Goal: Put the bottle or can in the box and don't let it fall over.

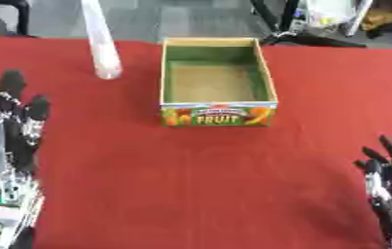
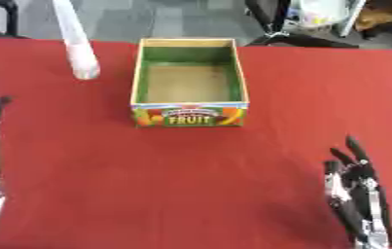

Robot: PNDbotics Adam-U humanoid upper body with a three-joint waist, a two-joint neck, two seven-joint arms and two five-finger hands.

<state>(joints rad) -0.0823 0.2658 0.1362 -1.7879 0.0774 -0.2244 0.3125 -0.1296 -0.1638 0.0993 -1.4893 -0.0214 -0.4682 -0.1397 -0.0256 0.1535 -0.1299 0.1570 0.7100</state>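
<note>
Left hand (image 1: 16, 126) open at lower left, fingers straight. Right hand (image 2: 356, 194) open at lower right. Pale bottle (image 1: 103, 48) just left of box (image 1: 219, 116) on red table (image 1: 190, 185).

Open green-lined fruit box (image 1: 219, 114) mid-table; pale, blurred bottle (image 1: 103, 51) to its left.

"FRUIT" on the box (image 1: 219, 115) front

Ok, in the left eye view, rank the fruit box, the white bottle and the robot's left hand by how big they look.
1. Fruit box, largest.
2. Left hand, though nearness to the camera inflates it.
3. White bottle, smallest; its top runs out of the picture.
</note>
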